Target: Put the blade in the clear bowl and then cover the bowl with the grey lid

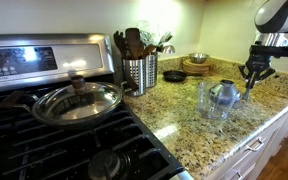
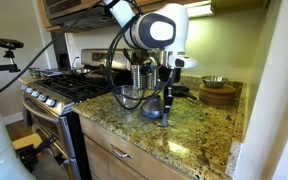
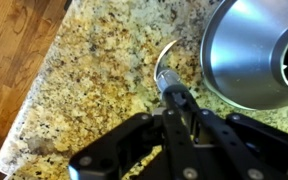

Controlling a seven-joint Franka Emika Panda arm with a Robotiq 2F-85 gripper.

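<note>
We see the end effector (image 3: 174,102) closed tight on the spindle top of the blade (image 3: 167,80). The blade stands on the surface (image 3: 94,70) just beside the lid (image 3: 254,50), and the bowl (image 1: 204,104) sits beyond the lid. We judge the blade light, stiff and slick, with sharp fins low down, so the spindle is the right hold. A tilted grip could let it twist.

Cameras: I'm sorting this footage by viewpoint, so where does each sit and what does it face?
An exterior view: over the stove, facing across the granite counter to the grey lid; gripper shows.
An exterior view: in front of the cabinets, facing the stove; arm central.
Wrist view: looks down past the gripper at the blade.
All show the gripper and granite counter.
</note>
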